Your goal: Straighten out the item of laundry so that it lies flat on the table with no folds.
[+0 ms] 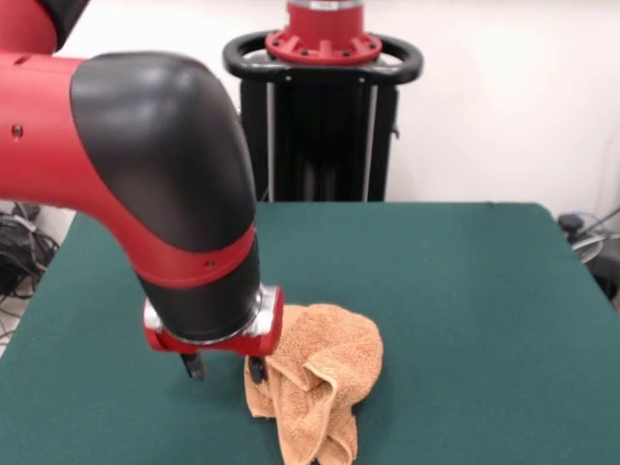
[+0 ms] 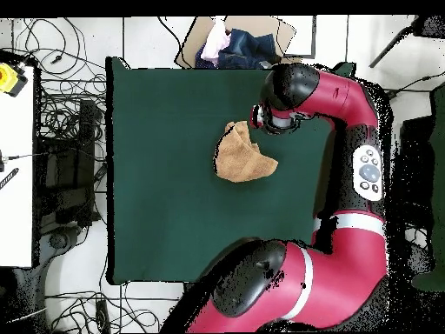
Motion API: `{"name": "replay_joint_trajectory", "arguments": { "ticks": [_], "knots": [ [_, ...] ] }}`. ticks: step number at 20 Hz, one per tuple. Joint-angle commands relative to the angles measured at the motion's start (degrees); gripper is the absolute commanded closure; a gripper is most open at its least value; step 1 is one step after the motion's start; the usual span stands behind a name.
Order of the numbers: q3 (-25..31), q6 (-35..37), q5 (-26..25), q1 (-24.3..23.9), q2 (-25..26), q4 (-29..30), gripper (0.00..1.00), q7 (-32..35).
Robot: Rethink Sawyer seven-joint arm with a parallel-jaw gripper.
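The crumpled orange-tan terry-cloth towel lies bunched around the dark green felt tabletop's middle, the red-and-black gripper spread open, one finger touching it.

The towel is orange-tan and fluffy. It is bunched up in a soft heap, with many folds, and is not flat. It is seen lying on the dark green worktop, right beside the pincer. One pincer tip is at the towel's edge. A long folded part hangs away from the heap.
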Motion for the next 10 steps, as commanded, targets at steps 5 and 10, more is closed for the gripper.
{"name": "replay_joint_trajectory", "arguments": {
  "ticks": [5,10],
  "knots": [
    [4.20,-7.60,-1.51,1.15,1.15,0.33,0.00,-6.54],
    [3.36,-10.58,-1.17,1.26,-1.06,3.36,0.00,-4.55]
  ]
}}
